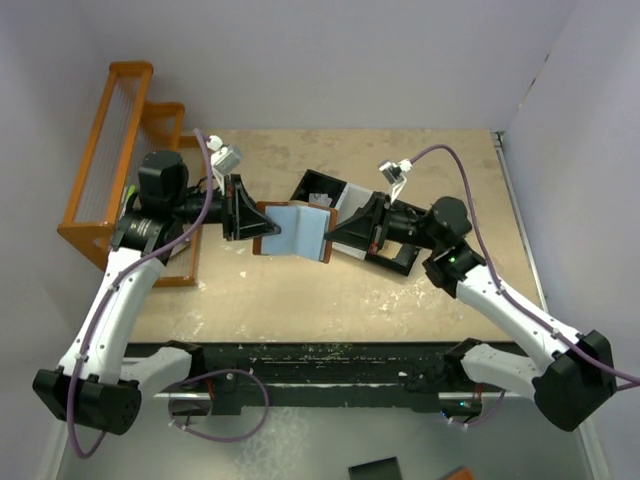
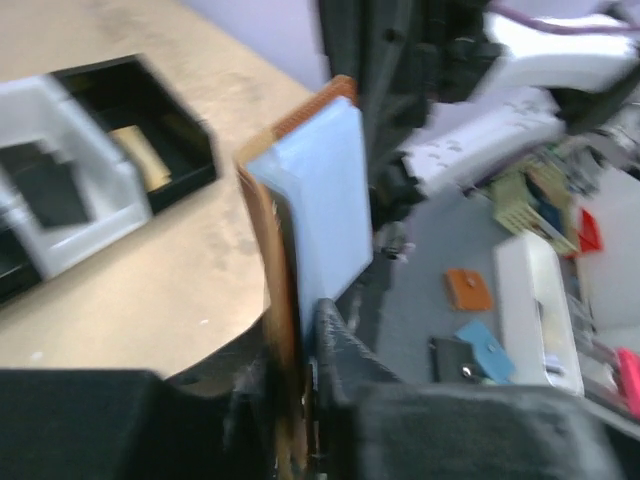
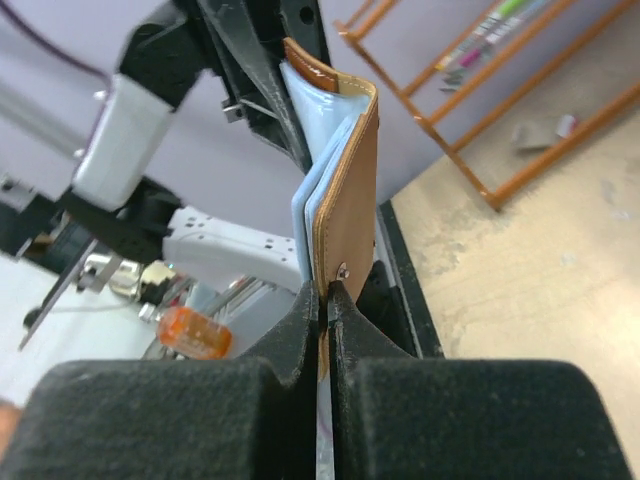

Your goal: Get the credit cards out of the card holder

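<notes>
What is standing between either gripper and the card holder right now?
Nothing visible. The left gripper is opening around one edge of the card holder, and the right gripper is clamped on the opposite edge.

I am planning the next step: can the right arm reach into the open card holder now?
Probably not. The right gripper is shut on one edge of the card holder, and the left gripper is opening at the opposite edge, so the right one is not free to reach in.

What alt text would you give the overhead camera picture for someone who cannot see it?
An open brown card holder, pale blue lining up, is pinched over a tan table by the robot's right gripper at its right edge, while the left gripper opens at its left edge. A black-and-white tray sits behind it; an orange rack stands at left.
</notes>
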Motion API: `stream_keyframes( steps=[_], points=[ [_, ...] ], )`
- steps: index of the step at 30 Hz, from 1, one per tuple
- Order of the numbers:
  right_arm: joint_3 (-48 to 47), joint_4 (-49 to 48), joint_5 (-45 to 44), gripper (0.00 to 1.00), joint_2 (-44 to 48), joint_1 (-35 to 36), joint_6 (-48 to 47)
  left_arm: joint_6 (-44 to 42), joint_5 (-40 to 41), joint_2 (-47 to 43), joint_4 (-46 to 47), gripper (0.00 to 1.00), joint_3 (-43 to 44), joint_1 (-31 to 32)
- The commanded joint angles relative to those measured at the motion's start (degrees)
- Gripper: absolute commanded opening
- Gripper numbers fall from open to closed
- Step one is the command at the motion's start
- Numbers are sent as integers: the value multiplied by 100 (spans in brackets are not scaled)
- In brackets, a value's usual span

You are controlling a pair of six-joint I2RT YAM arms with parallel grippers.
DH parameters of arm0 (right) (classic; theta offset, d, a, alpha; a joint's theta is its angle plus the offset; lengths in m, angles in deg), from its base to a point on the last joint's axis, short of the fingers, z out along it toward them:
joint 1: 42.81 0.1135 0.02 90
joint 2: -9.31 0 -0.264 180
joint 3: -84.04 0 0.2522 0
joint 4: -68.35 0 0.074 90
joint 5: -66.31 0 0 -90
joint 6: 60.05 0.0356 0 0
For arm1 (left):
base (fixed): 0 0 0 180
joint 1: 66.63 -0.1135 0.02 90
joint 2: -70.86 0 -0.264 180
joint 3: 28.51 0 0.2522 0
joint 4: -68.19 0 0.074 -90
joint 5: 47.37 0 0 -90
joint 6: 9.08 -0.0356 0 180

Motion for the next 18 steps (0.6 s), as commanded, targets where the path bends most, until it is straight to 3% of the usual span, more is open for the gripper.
stream_keyframes(
  steps=[1, 2, 4, 12, 18],
  points=[
    [-561, 1603, -930, 0, -231, 73, -804, -1937, 2022, 441, -1677, 37, 499, 18],
    [-630, 1840, -1042, 0, -292, 81, -898, -2133, 2341, 462, -1759, 47, 481, 14],
    [-762, 2339, -1338, 0, -393, 78, -1093, -2344, 2794, 344, -1665, 56, 296, 16],
    [-809, 2736, -1477, 0, -412, 149, -1338, -2632, 2313, -16, -1441, 67, 75, 89],
    [-964, 2891, -1866, 0, -520, 458, -1364, -2615, 2717, -9, -1282, 74, -50, 976]
  ],
)
